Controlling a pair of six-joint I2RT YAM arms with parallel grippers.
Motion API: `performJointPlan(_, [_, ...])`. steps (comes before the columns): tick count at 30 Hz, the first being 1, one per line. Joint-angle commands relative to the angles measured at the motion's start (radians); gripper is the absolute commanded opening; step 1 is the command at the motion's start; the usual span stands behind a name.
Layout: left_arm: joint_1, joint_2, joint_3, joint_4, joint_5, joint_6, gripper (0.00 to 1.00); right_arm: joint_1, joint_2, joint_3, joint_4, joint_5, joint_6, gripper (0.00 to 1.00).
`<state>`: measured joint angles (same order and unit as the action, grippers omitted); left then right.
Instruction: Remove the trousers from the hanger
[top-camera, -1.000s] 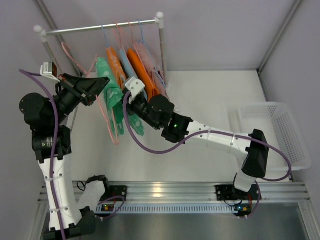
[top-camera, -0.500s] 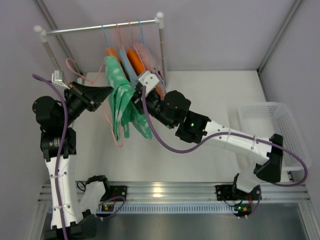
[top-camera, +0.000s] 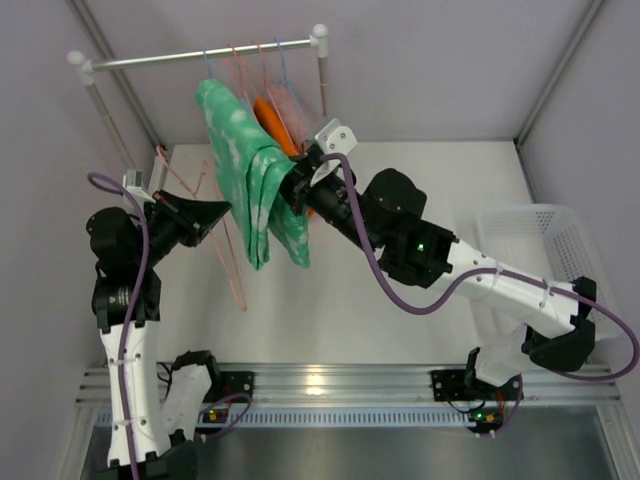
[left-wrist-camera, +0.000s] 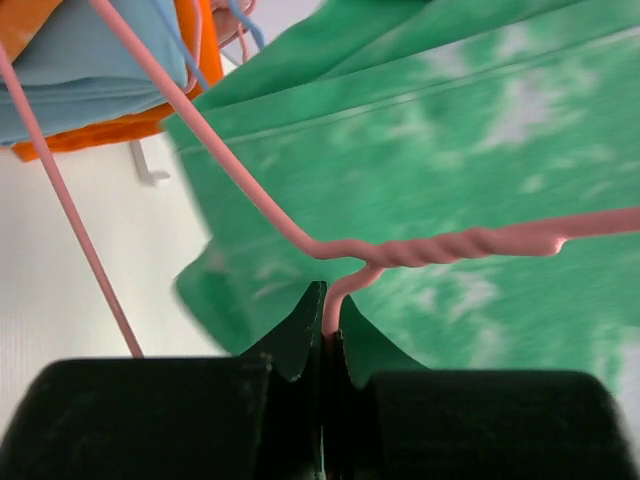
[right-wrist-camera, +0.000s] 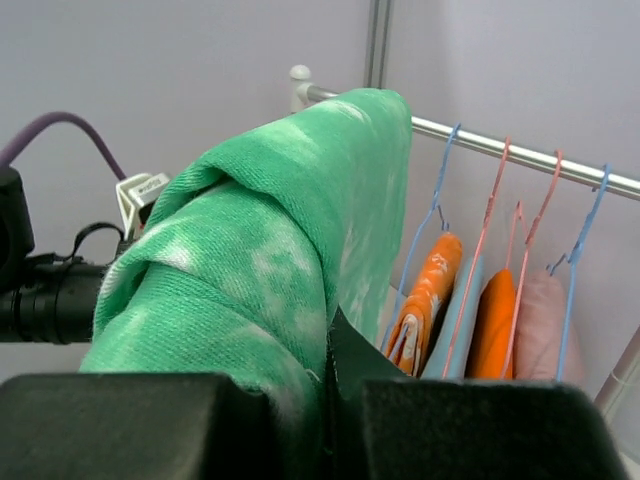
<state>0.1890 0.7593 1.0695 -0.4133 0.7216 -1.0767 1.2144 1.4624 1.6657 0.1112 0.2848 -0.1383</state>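
- Right now my left gripper is pressed together on the thin pink wire hanger, pinching the wire just below its twisted neck. I judge this hold is there to anchor the frame while the cloth is drawn off it.
- My right gripper is clamped on a bunched fold of the mint-green cloth trousers with pale white blotches. It sits higher than the left gripper, which reads to me as lifting the cloth up and away from the wire.
- In the right wrist view the trousers hump up over those fingers and spill to their left. The fingertips are buried in cloth, so I cannot see how deep the bite is.
- The trousers hang between the two grippers, with the loose end dropping below the right one. In the left wrist view they fill the space just beyond and above my left fingertips. I cannot tell whether any fold is touching the hanger's lower wire.
- The cloth looks soft and fairly thick, folded in several layers, with a straight stitched seam across it.
- Behind the right gripper a metal rail carries other hangers with orange garments. A white mesh basket sits well off beyond the right arm.
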Motion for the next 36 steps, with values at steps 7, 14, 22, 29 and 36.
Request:
performJointPlan(7, [0.000,-0.083,-0.036,-0.113,-0.040,0.109,0.00,-0.006,-0.129,0.083,0.203,0.117,-0.083,0.00])
performJointPlan(14, [0.000,-0.112,-0.019,-0.145,-0.037,0.156,0.00,-0.131,-0.235,0.028,0.151,0.175,-0.078,0.00])
performJointPlan(22, [0.000,-0.110,-0.017,-0.159,-0.051,0.169,0.00,-0.291,-0.411,-0.052,0.111,0.237,-0.181,0.00])
performJointPlan(29, [0.000,-0.115,-0.019,-0.154,-0.044,0.181,0.00,-0.475,-0.507,-0.067,-0.094,0.442,-0.286,0.00])
performJointPlan(36, [0.000,-0.112,-0.060,-0.108,-0.031,0.149,0.00,-0.602,-0.615,-0.165,-0.215,0.600,-0.426,0.00])
